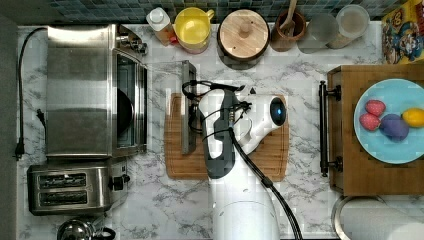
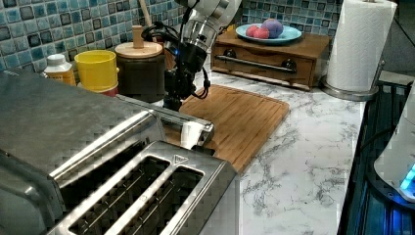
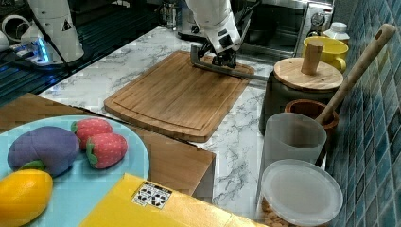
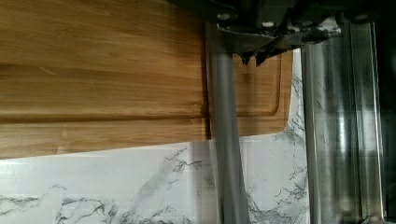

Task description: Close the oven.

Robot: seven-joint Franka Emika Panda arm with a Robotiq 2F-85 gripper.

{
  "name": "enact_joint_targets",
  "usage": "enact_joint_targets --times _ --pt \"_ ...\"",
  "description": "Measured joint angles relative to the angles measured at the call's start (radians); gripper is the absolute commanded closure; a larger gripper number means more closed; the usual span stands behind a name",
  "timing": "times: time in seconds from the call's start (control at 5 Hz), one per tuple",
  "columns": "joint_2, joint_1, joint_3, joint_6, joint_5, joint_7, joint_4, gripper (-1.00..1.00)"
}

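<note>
The oven is a large steel box on the top view's left, its dark inside exposed. Its glass door lies folded down flat, and the long metal bar handle hangs over the edge of a wooden cutting board. My gripper points down right at the middle of that bar. The left view has the gripper touching the handle; the right view has the gripper over the handle. In the wrist view the bar runs under the gripper, beside the door's steel edge.
A two-slot toaster stands next to the oven. A yellow mug, a lidded dark jar and other containers line the tiled back wall. A wooden box with a plate of fruit and a paper towel roll stand nearby.
</note>
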Motion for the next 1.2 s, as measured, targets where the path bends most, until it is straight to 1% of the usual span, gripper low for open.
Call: enact_joint_targets --times 0.4,0.6,1.0,1.2 --pt "-0.061 0.001 0.017 0.007 0.0 0.014 -0.025 1.0" --pt "-0.123 0.037 0.018 0.038 -0.1 0.147 -0.043 1.0" --pt "-0.235 0.116 0.087 0.107 -0.469 0.48 -0.033 1.0" --pt "-0.275 0.149 0.14 0.096 -0.571 0.657 -0.008 1.0"
